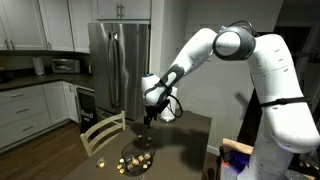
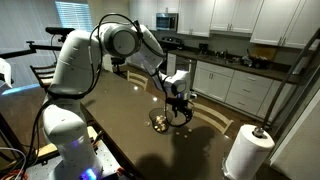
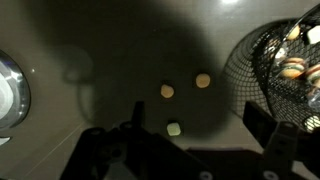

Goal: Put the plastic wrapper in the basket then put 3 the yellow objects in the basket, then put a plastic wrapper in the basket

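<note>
The dark wire basket (image 3: pixel 262 60) sits at the right of the wrist view, with pale and orange-yellow pieces (image 3: pixel 292 68) lying in it. Three small yellow objects (image 3: pixel 167 91) (image 3: pixel 203 80) (image 3: pixel 174 128) lie on the dark table to its left. My gripper (image 3: pixel 197 120) hangs open above them with nothing between its fingers (image 3: pixel 258 123). In both exterior views the gripper (image 1: pixel 150 115) (image 2: pixel 178 108) hovers high over the table beside the basket (image 1: pixel 135 158) (image 2: pixel 160 123). I cannot make out a plastic wrapper for sure.
A white round object (image 3: pixel 8 92) stands at the left edge of the wrist view. A paper towel roll (image 2: pixel 245 150) stands near the table's corner. A wooden chair (image 1: pixel 100 133) is pushed against the table (image 1: pixel 185 150). Kitchen counters and a fridge (image 1: pixel 120 60) stand behind.
</note>
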